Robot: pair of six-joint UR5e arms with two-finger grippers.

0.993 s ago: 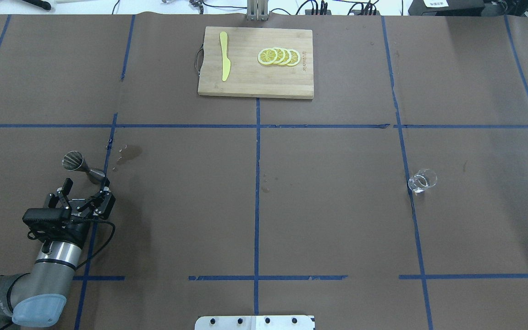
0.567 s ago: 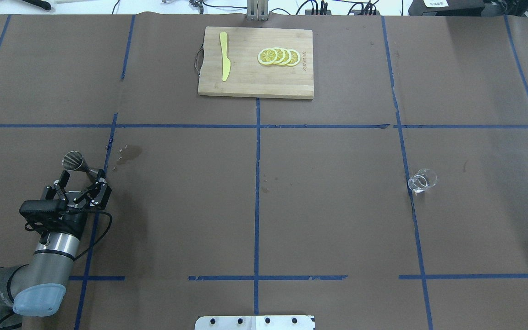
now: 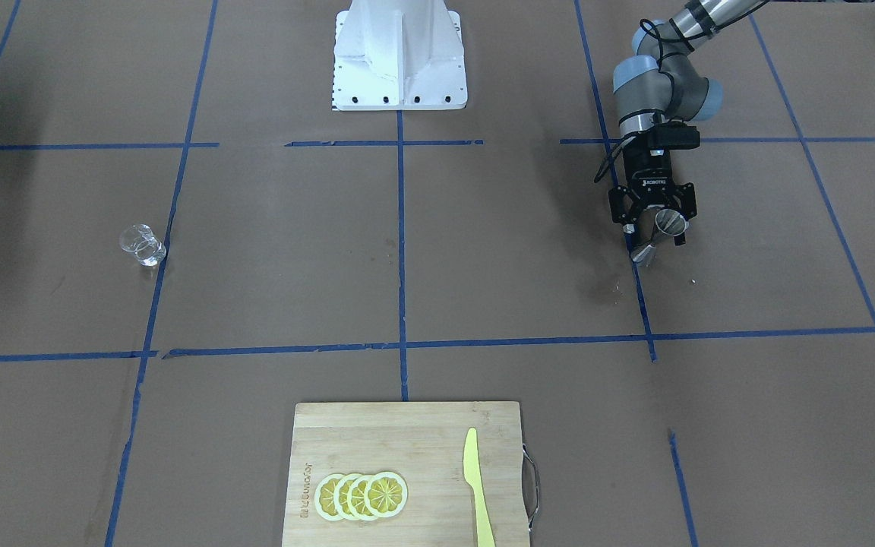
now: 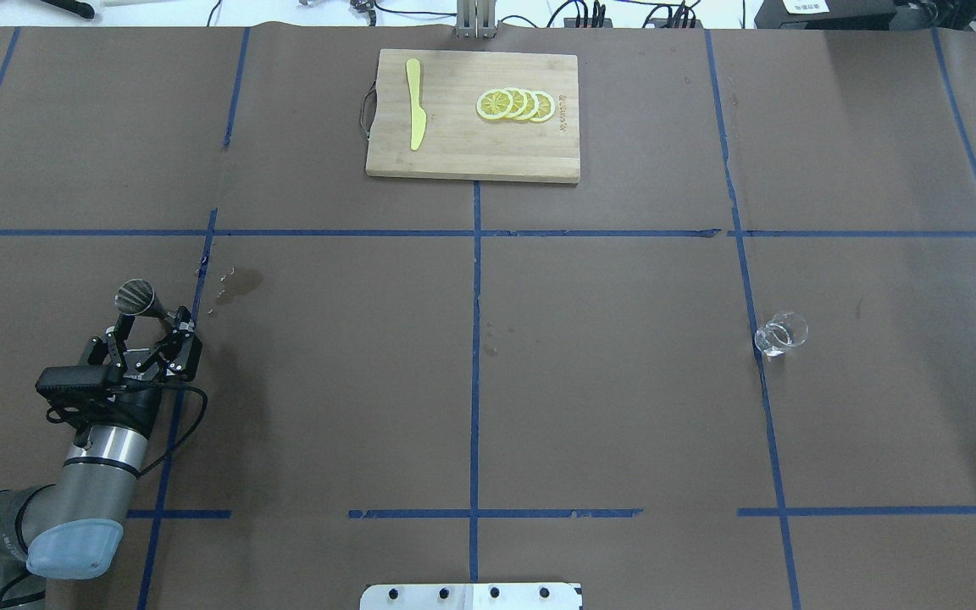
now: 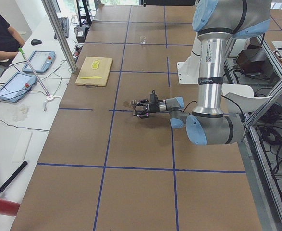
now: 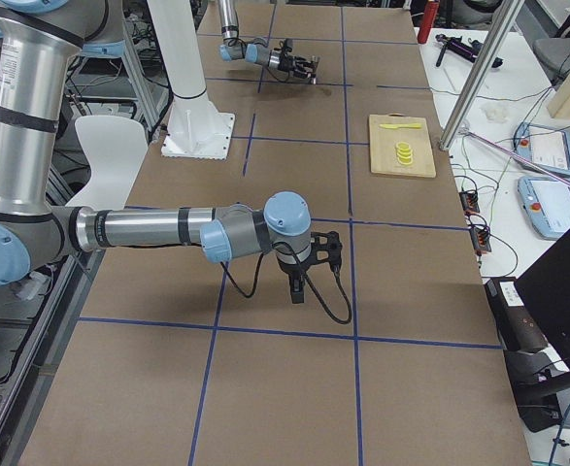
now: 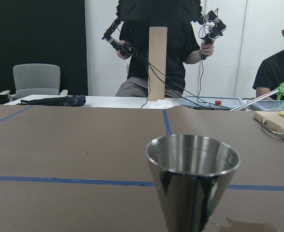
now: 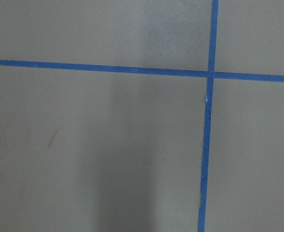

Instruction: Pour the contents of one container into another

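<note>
While the left gripper (image 4: 153, 323) is spread open around the steel jigger (image 4: 149, 307), with a finger on either side and neither one pressing that I can see, I judge the step in hand to be the grasp. The jigger stands upright on the robot's left part of the table, and the glass cup (image 4: 780, 332) sits well apart on the right part, on a blue tape line. I'd centre the narrow waist between the fingers before closing, since polished cones may slip or tip if one finger lands first. I'd close slowly and keep the wrist level. For the right gripper (image 6: 299, 289), I can tell it is open
</note>
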